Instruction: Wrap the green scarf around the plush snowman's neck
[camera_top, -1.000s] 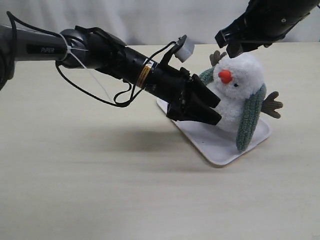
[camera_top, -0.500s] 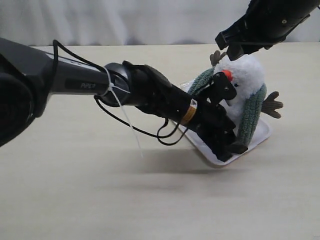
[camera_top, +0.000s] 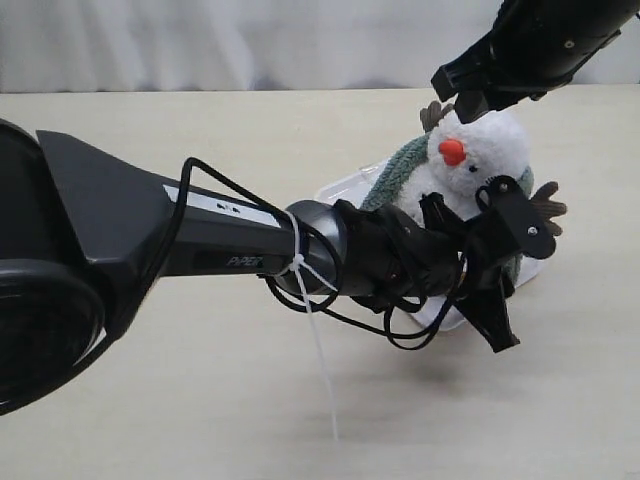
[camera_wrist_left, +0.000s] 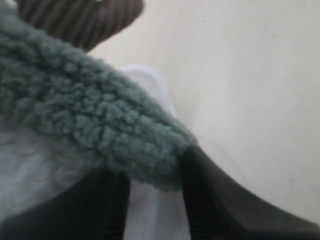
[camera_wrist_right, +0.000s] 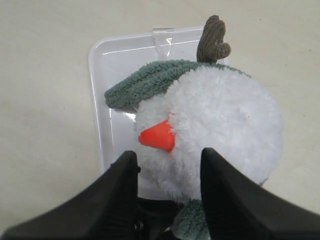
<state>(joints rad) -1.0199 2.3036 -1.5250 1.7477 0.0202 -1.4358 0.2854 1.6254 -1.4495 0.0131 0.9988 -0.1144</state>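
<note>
Exterior view: snowman stands on tray toward tabletop's far right; scarf drapes its shoulders, ends seemingly uncrossed. Left gripper sits half-closed around one end, hold unclear; right gripper hovers part open above its head.

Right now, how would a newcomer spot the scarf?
Find the white tray on the beige table. A fluffy white snowman sits on it; the scarf is the fuzzy grey-green strip draped over it, the only green thing there.
</note>
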